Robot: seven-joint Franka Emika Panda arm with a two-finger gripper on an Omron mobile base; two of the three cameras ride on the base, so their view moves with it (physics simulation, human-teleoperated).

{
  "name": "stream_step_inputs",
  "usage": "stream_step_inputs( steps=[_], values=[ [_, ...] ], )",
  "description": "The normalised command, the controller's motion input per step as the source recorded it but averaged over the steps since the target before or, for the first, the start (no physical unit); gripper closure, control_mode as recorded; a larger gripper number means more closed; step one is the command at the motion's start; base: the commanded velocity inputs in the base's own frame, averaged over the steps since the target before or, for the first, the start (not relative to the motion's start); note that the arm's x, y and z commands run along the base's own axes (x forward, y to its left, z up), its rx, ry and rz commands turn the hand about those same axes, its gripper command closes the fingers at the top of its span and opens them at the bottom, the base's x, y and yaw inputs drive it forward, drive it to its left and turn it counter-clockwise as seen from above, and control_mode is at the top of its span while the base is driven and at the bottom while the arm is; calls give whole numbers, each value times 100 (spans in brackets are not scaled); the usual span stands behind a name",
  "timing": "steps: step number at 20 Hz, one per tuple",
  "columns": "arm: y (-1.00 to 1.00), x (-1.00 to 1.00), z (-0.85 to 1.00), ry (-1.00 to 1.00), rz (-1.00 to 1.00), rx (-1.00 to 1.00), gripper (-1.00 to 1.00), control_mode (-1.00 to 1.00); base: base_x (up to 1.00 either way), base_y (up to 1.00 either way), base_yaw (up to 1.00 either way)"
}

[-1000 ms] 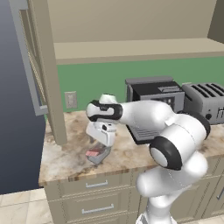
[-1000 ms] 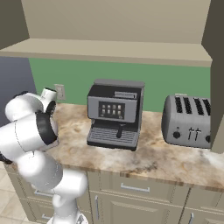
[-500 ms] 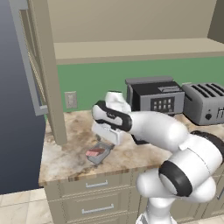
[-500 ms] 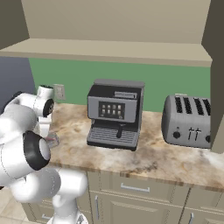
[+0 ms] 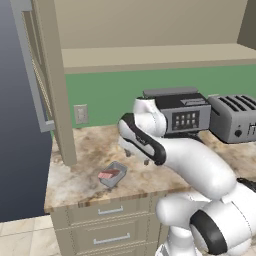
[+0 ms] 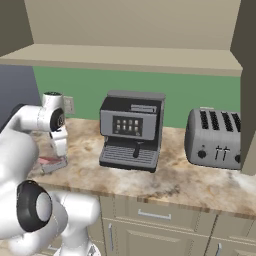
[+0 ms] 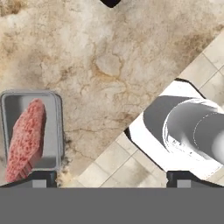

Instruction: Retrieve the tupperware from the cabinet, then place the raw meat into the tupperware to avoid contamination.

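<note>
You see the tupperware [image 5: 113, 175] resting on the counter [image 5: 90, 150] near its front edge, with the raw meat [image 7: 26, 139] lying inside it. The gripper [image 7: 109, 178] hangs above the counter beside the container, jaws spread wide and holding nothing.
</note>
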Motion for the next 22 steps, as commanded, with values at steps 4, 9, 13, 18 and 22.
stream_step_inputs(
  steps=[4, 9, 13, 18, 22],
  values=[
    [-44, -43, 21, -6, 15, -10, -100, -100, 0, 0, 0],
    [-44, -62, 13, -12, 18, -10, -100, -100, 0, 0, 0],
    [-53, -75, 11, -19, 18, -6, -100, -100, 0, 0, 0],
    [-54, -75, 2, -23, 17, 0, -100, -100, 0, 0, 0],
    [-39, -66, 4, -21, 13, 7, -100, -100, 0, 0, 0]
  ],
)
